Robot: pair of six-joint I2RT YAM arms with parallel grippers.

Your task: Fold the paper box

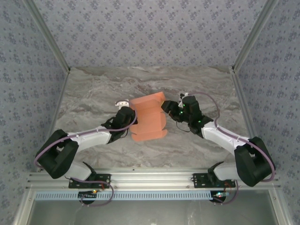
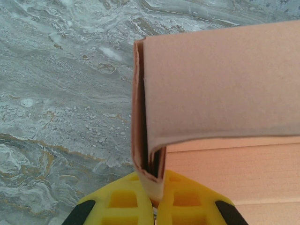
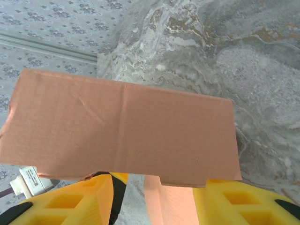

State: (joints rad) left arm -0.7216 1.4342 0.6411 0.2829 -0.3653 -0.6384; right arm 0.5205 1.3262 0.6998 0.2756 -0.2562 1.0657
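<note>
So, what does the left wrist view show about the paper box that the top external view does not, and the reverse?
Left wrist view: the left pincer pinched shut on a folded edge of the paper box, its card layers visible at that corner. Top external view: the whole box between the two pincers, the right pincer at its far right corner, and the patterned walls. Both: the orange box over the grey marble table.

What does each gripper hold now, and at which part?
The left gripper pinches the paper box by a folded double-layer edge on its left side. The right gripper stands open around part of the box, gripping nothing.
</note>
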